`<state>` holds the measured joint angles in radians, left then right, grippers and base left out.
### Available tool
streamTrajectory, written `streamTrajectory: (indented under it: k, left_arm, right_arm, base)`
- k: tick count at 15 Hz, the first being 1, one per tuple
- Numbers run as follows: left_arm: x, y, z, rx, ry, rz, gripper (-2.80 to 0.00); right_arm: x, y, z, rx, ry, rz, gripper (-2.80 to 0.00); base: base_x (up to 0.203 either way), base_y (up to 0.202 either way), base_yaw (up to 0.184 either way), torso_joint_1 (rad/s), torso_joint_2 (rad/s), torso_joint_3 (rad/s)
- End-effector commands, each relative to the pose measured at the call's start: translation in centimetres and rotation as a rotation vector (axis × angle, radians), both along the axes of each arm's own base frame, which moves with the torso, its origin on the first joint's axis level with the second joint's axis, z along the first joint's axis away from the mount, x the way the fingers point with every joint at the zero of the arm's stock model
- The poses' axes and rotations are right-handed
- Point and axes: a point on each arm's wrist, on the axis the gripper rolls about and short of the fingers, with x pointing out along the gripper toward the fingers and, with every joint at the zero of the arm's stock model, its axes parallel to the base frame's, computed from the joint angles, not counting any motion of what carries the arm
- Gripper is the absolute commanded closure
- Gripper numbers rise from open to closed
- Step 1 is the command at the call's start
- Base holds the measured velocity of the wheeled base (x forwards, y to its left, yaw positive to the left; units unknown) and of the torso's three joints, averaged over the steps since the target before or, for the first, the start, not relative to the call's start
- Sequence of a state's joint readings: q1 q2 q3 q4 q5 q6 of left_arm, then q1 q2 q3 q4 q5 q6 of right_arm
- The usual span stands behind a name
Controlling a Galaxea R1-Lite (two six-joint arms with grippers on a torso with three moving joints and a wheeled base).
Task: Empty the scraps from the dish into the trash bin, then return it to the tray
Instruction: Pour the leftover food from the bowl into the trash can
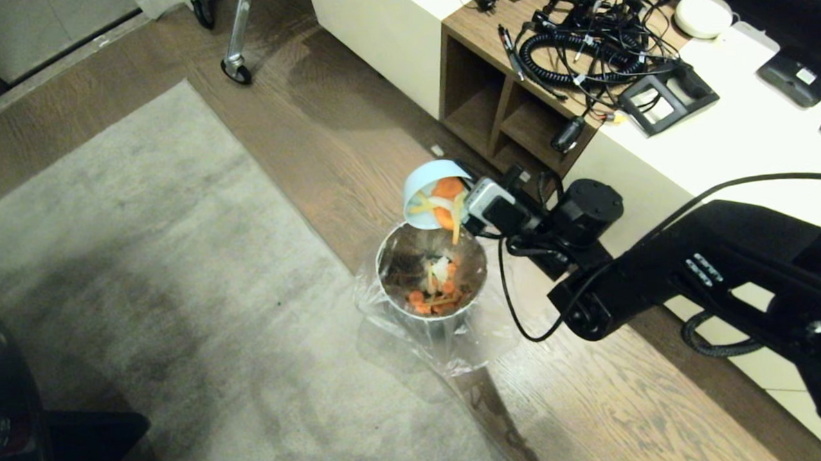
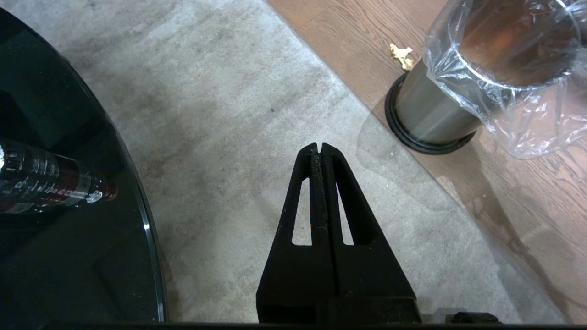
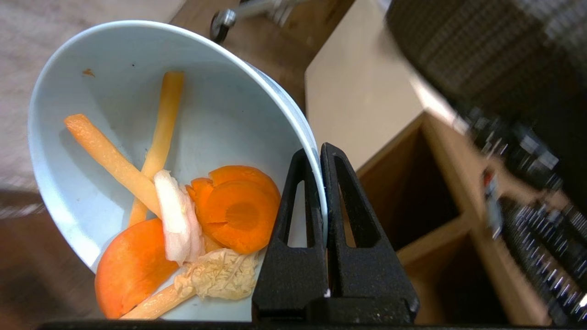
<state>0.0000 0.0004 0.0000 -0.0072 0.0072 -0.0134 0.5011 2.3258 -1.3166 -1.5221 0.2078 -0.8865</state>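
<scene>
Right hand (image 3: 319, 153) pinching tilted dish (image 3: 137, 91) rim, scraps (image 3: 229, 211) spilling above trash bin (image 1: 432, 271)

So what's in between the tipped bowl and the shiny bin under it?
In the head view, a few scraps are spilling off the dish toward the trash bin; otherwise only air.

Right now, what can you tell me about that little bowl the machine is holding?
The bowl is small, round, plain pale blue-white, smooth like ceramic or plastic. The right gripper pinches its rim, one finger inside, one outside. It is tipped steeply over the metal bin, apart from it. Carrot pieces and pale vegetable bits lie inside; some are sliding out.
</scene>
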Motion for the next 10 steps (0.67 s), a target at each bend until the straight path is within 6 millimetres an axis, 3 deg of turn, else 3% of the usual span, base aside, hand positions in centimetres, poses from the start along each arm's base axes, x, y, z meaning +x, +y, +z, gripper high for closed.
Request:
streamTrajectory:
  k: [1,10]
  left_arm:
    - [0.0,0.0,0.0,0.0,-0.001,0.0,0.0]
    - [0.0,0.0,0.0,0.0,-0.001,0.0,0.0]
  right_arm:
    - [0.0,0.2,1.1,0.01,-0.091,0.011,0.0]
    - [-0.9,1.2,3.4,-0.026,-0.219,0.087,0.0]
  base:
    - [0.0,0.0,0.0,0.0,0.0,0.0]
    - [0.0,0.0,0.0,0.0,0.0,0.0]
